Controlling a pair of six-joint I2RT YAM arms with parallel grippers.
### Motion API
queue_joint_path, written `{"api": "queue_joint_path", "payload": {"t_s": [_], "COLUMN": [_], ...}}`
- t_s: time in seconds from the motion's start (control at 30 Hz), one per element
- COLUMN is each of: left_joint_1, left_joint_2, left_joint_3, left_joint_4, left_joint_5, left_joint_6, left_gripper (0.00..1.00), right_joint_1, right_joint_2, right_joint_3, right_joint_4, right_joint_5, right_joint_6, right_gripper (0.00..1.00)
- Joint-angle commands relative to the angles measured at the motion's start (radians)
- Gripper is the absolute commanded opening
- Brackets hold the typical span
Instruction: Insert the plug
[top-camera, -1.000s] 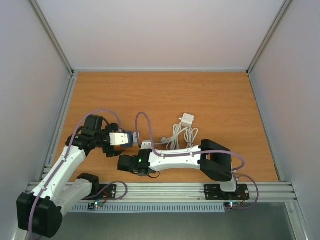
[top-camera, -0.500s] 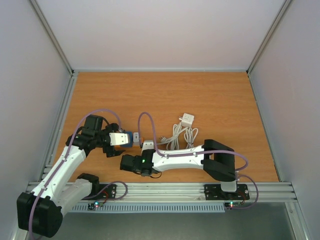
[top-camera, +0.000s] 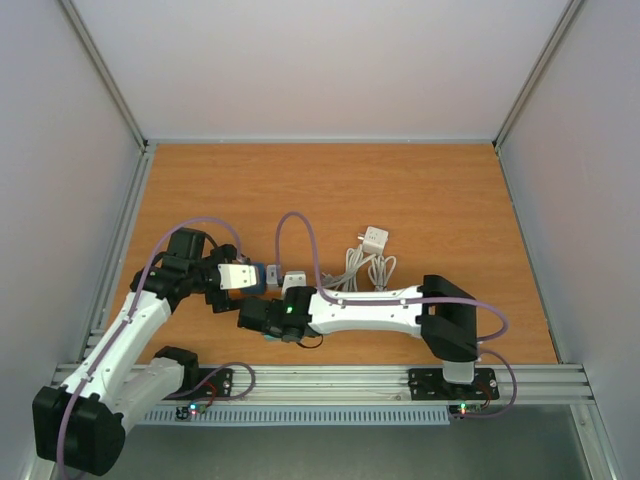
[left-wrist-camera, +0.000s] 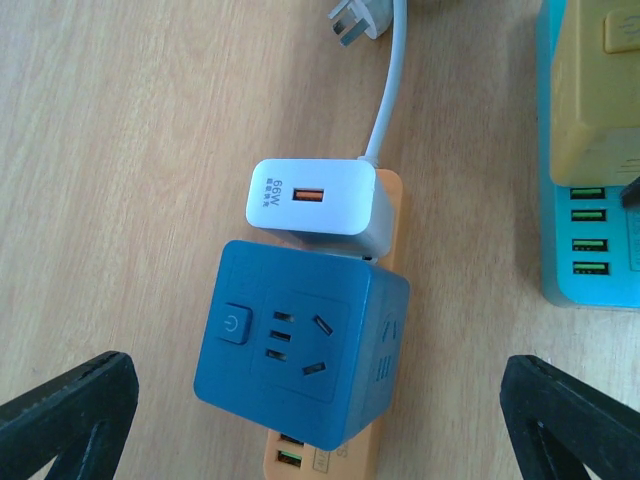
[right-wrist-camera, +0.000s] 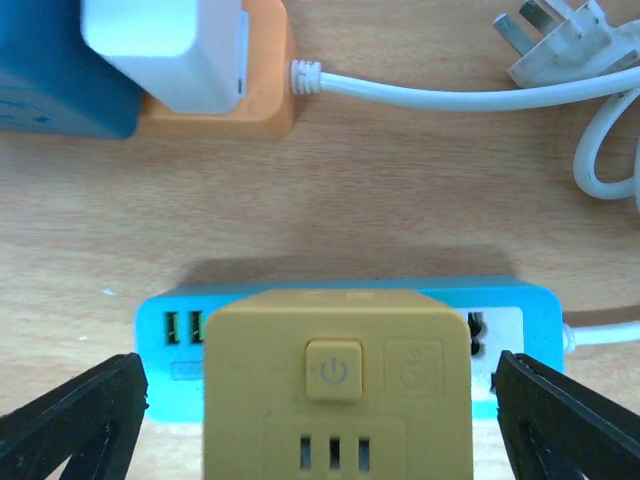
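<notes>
A yellow cube adapter (right-wrist-camera: 335, 385) with a power button stands on the cyan power strip (right-wrist-camera: 500, 320). My right gripper (right-wrist-camera: 320, 390) is open, its fingers wide on either side of the cube and clear of it. A blue cube socket (left-wrist-camera: 300, 345) and a white charger (left-wrist-camera: 312, 205) sit on the orange power strip (left-wrist-camera: 390, 200). My left gripper (left-wrist-camera: 315, 385) hangs open over the blue cube, not touching it. A loose white three-pin plug (right-wrist-camera: 560, 40) on its cable lies on the table. In the top view both grippers are close together, the left gripper (top-camera: 238, 277) just above the right gripper (top-camera: 262, 318).
A coiled white cable bundle (top-camera: 365, 270) and a small white cube adapter (top-camera: 374, 238) lie right of the strips. The wooden table (top-camera: 320, 190) is walled by white panels on three sides, with a metal rail at the near edge.
My right gripper has opened wide and let go of the yellow cube, which stays on the cyan strip. The right arm shifted slightly. The left arm has not moved.
</notes>
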Motion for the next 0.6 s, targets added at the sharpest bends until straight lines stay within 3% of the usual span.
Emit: {"api": "queue_joint_path", "payload": {"t_s": [0.0,0.43,0.57], "left_joint_1": [0.006,0.006,0.006], "left_joint_2": [-0.013,0.002,0.004], "left_joint_3": [0.031,0.055,0.064], "left_joint_4": [0.001,0.001,-0.001], "left_joint_5": [0.003,0.008,0.007], "left_joint_6": [0.014,0.000,-0.003], "left_gripper": [1.00,1.00,1.00], "right_joint_1": [0.018,0.017,0.015], "right_joint_2": [-0.098,-0.148,-0.136], "right_joint_3": [0.020,-0.120,-0.161], "right_joint_4": [0.000,0.050,0.067], "right_joint_5": [0.003,-0.003,-0.023], "right_joint_6": [-0.013,-0.006,-0.011], "right_gripper": [0.93,0.44,0.39]}}
